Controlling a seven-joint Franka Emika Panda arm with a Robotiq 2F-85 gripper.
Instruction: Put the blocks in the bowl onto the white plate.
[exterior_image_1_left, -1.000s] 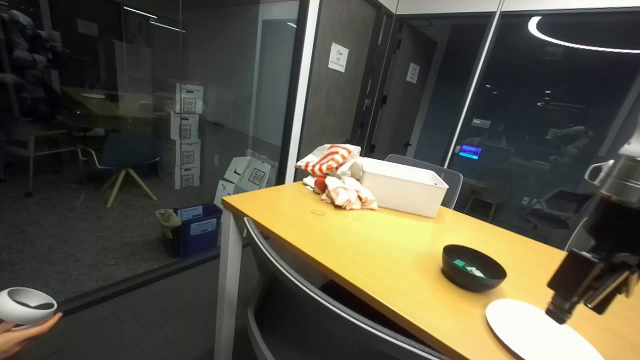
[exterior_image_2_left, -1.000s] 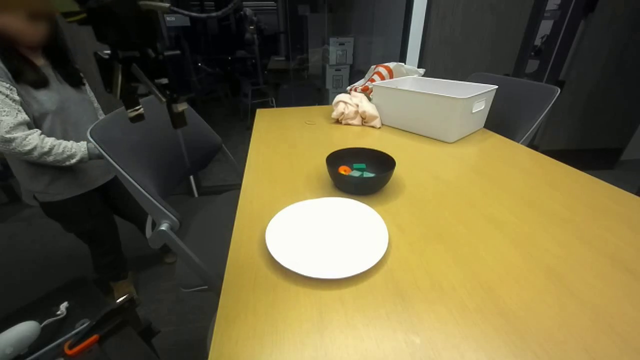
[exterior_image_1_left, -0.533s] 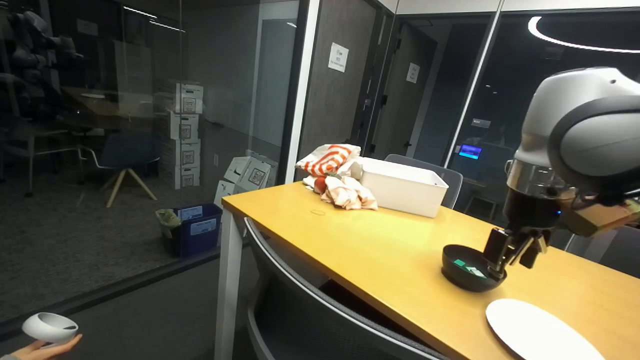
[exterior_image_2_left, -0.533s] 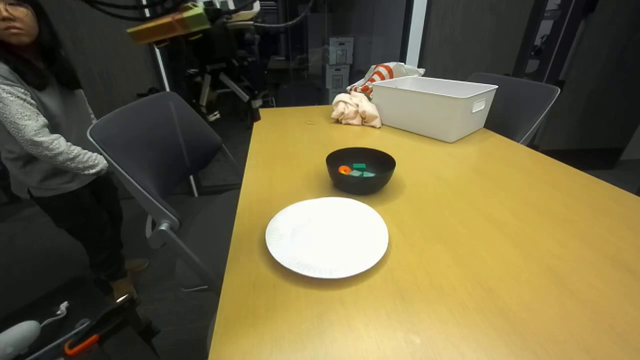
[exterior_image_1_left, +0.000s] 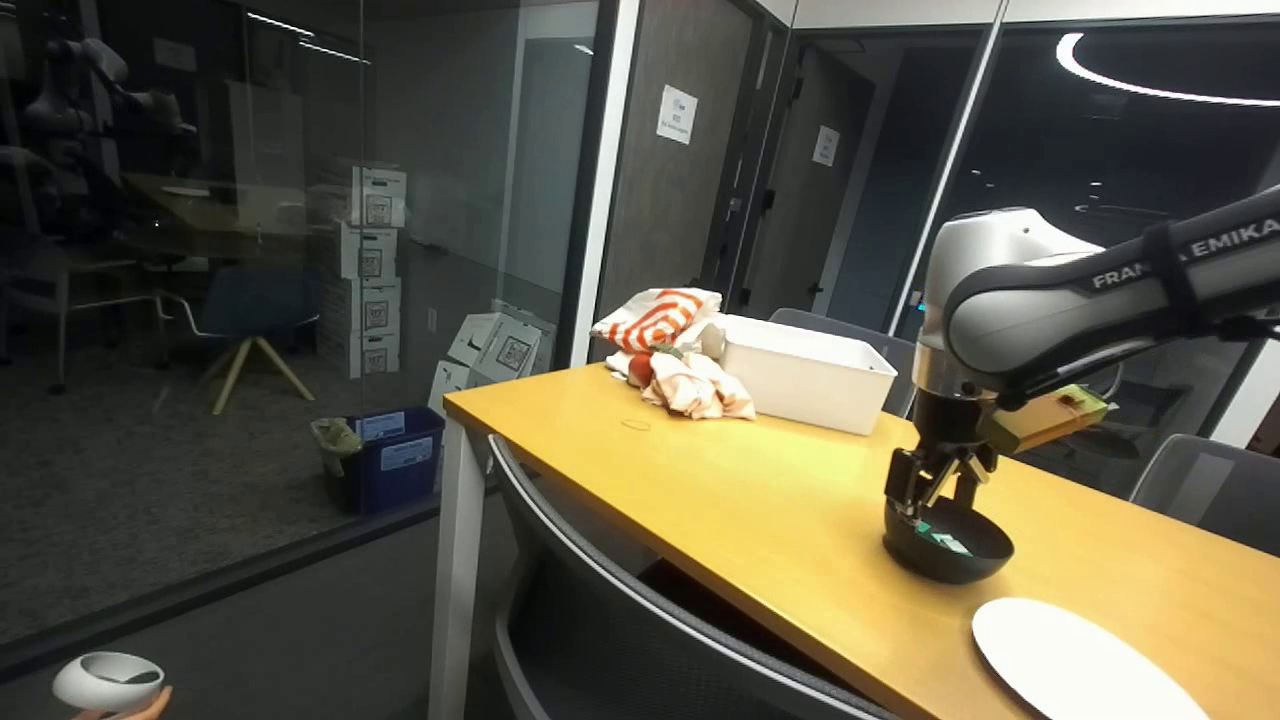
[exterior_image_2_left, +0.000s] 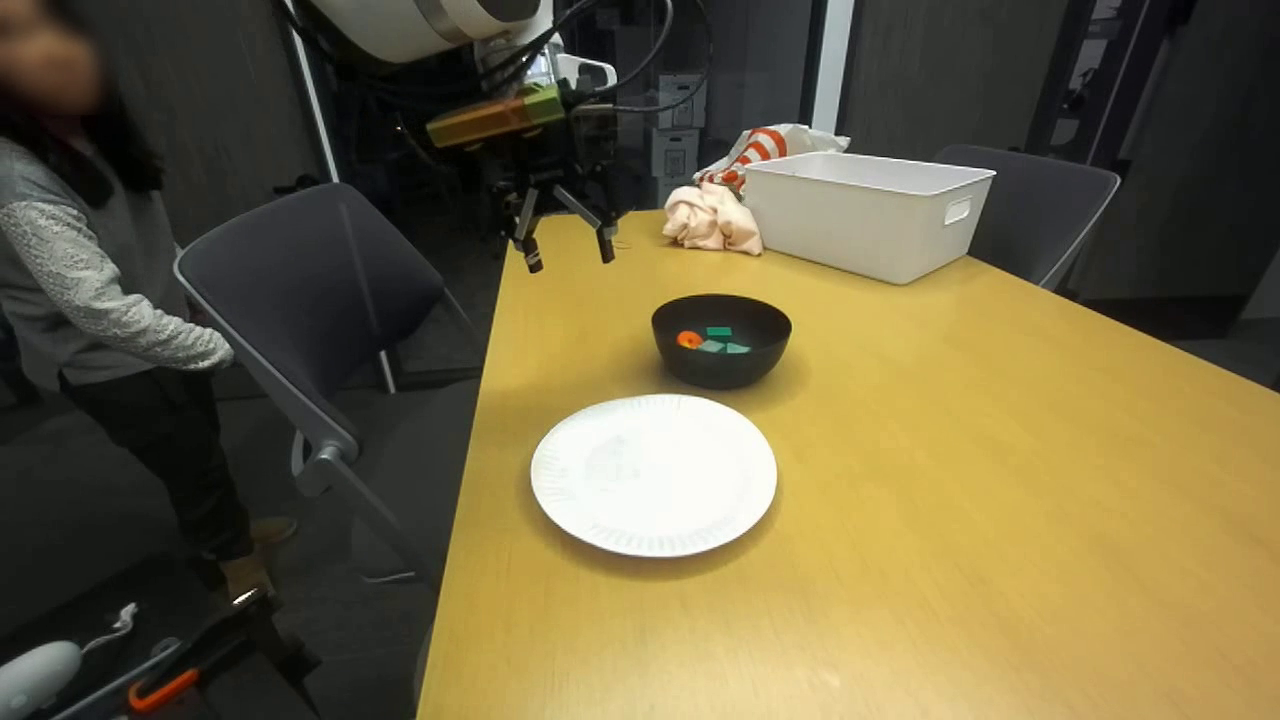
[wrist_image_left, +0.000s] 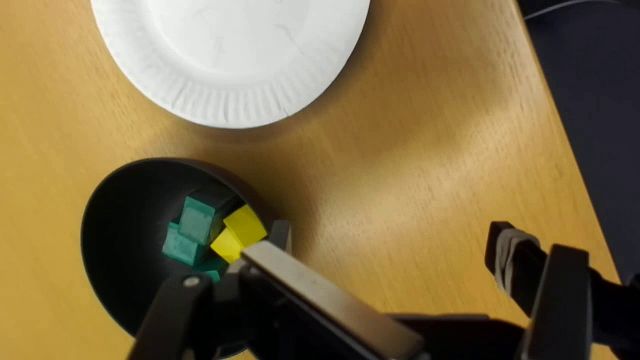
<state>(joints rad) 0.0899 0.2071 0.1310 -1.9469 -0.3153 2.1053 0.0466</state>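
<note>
The yellow wooden surface (exterior_image_2_left: 1000, 510) is the biggest thing in here, and the grey arm (exterior_image_1_left: 1070, 320) reaches out over it with its wrist pointing straight down. A person (exterior_image_2_left: 80, 300) in a grey top stands off one long edge, past a dark grey chair (exterior_image_2_left: 310, 280) beside that same edge. Toward the far corner, where the short edge runs to the opposite long edge, sits a white rectangular box (exterior_image_2_left: 860, 220). Next to it, along the short edge, I see a striped bag (exterior_image_2_left: 768, 150).

The white plate (exterior_image_2_left: 655, 475) lies flat, just in from the chair-side edge. A crumpled pale pink cloth (exterior_image_2_left: 710, 220) is back by the box, and I can't tell whether the two touch. The black bowl (exterior_image_2_left: 720, 370) stands upright just past the plate, on the side of the short edge, with a strip of bare surface between them in the wrist view.

The claw (exterior_image_2_left: 571, 256) hangs in the air between the bowl and the chair-side edge, apart from the bowl. It is spread wide, and bare surface shows through the gap.

Down in the bowl are the green blocks (wrist_image_left: 196, 222), at least three of them, bunched together. Yellow blocks (wrist_image_left: 245, 226) lie next to them, close to the wall on the chair side. In an exterior view I also make out a small orange round piece (exterior_image_2_left: 689, 340) on that side of the bowl.
</note>
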